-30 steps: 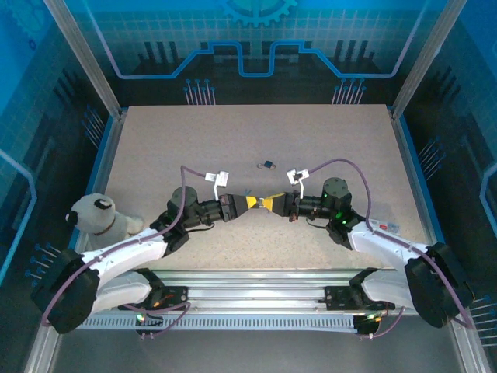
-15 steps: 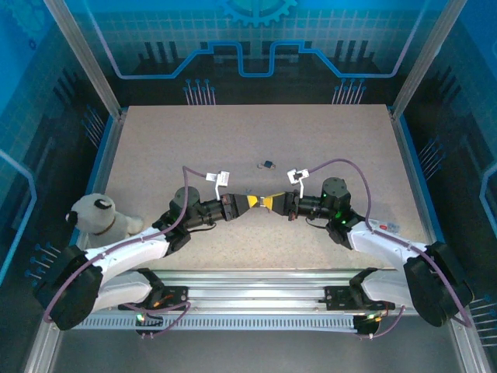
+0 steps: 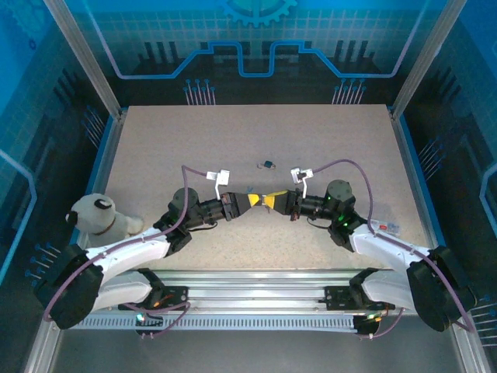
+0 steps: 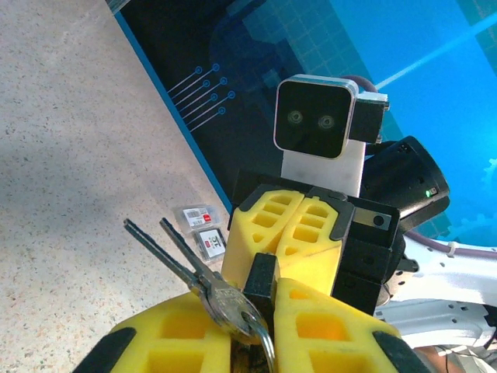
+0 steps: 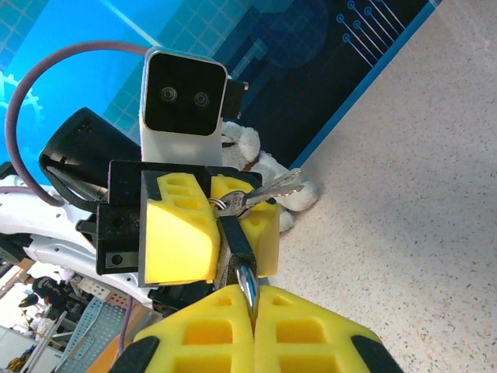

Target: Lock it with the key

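We judge the handover step in hand. Above the table, our left gripper, nearly closed, pinches the black lock, keys splayed at its tips. Our right gripper is clamped tight on the lock's silver end. Next needs a steady wrist twist without slipping.

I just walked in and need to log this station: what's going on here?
Both arms meet over the middle of the table, tip to tip. The left hand is clamped on a bunch of keys, two blades sticking out sideways, with a black piece, probably the lock, in the same grip. The right hand is shut on a thin silver piece coming off that bundle. Whether a key sits in the lock can't be told.
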Controlling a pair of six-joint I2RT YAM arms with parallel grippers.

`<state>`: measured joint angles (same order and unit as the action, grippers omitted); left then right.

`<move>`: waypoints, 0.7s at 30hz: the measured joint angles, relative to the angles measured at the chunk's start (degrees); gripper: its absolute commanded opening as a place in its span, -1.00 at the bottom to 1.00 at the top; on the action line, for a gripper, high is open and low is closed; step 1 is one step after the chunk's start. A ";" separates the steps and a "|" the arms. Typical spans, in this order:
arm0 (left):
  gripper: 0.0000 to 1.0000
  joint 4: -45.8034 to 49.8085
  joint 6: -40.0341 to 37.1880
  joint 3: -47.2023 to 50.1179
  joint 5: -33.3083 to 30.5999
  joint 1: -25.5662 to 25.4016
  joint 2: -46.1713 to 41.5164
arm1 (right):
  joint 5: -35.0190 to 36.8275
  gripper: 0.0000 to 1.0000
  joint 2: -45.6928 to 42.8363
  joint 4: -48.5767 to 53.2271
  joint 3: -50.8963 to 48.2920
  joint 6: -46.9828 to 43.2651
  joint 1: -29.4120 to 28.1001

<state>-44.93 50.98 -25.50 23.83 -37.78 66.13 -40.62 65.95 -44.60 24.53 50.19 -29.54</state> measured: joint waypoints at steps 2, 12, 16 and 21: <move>-1.00 -0.02 -0.02 0.00 0.17 -0.02 0.00 | 0.15 -1.00 -0.39 0.00 -0.24 0.09 0.00; -0.37 5.97 -2.91 -1.38 1.77 -2.21 -2.60 | -0.83 -1.00 -3.30 2.14 -1.07 -0.35 -0.11; -0.11 9.40 -4.55 -2.16 2.43 -2.54 -4.33 | -1.77 -1.00 -3.32 2.03 -1.11 -0.26 -0.07; 0.26 14.56 -6.45 -2.93 3.04 -2.58 -6.91 | -1.81 -1.00 -3.39 1.25 -1.97 0.63 0.55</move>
<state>-30.37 44.53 -28.42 26.87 -40.36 59.22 -42.44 62.57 -43.35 22.57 50.83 -28.99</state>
